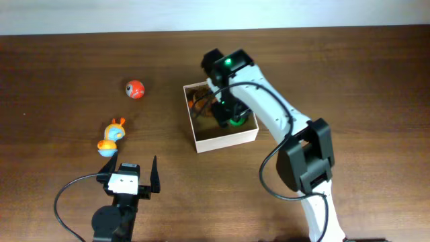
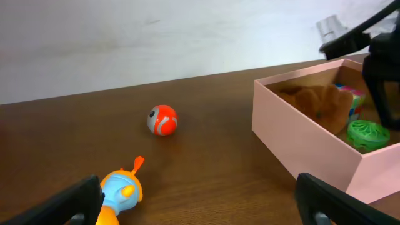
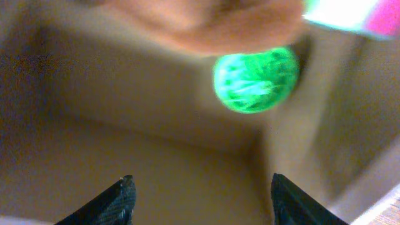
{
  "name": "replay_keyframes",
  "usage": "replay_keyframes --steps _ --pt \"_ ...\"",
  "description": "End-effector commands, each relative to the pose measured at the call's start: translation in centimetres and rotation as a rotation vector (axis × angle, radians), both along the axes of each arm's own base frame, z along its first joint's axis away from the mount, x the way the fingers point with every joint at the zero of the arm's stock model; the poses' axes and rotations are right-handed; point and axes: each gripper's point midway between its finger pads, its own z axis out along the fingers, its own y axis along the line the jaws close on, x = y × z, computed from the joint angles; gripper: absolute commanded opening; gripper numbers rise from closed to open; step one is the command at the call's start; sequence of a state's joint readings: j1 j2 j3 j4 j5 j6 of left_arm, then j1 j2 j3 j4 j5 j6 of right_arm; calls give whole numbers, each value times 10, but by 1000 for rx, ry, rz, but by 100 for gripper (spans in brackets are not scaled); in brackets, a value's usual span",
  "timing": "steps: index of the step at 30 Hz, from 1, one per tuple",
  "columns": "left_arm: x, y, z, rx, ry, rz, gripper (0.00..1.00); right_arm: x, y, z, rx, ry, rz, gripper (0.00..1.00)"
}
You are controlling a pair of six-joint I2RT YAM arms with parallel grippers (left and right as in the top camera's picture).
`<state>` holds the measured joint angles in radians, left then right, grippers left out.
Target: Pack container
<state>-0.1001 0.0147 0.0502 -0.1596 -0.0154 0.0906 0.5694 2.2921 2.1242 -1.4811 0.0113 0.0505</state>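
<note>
**Two toys out on the table, right gripper down in the box**

At the left, a small blue-and-orange plastic toy figure lies on the brown wooden table. The left gripper is near it, jaws spread wide and empty. A red-and-white ball sits farther back. Right of centre stands the square, pink-walled container, holding a brown plush toy and a green lattice ball. The right gripper hangs inside it, jaws parted and gripping nothing.

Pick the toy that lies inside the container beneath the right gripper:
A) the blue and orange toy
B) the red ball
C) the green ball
C: the green ball lies in the container below the open right gripper, while the red ball and the blue and orange toy sit outside it on the table.
</note>
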Motion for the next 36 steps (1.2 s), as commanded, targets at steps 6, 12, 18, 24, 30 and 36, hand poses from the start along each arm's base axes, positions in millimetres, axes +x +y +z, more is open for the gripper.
replay_keyframes --steps 6,12,18,24,30,36 --pt "0 1 0 19 -8 3 99 -31 53 8 36 -17 152 64" --pt "0 1 0 19 -8 3 99 -31 62 8 51 -36 167 64" --pt "0 1 0 19 -8 3 99 -16 67 17 67 -103 164 64" --pt "0 1 0 19 -8 3 99 -7 73 59 100 -179 167 63" --pt "0 1 0 19 -8 3 99 -29 63 93 78 -146 184 63" --pt "0 1 0 19 -8 3 99 -55 77 85 77 -92 229 63"
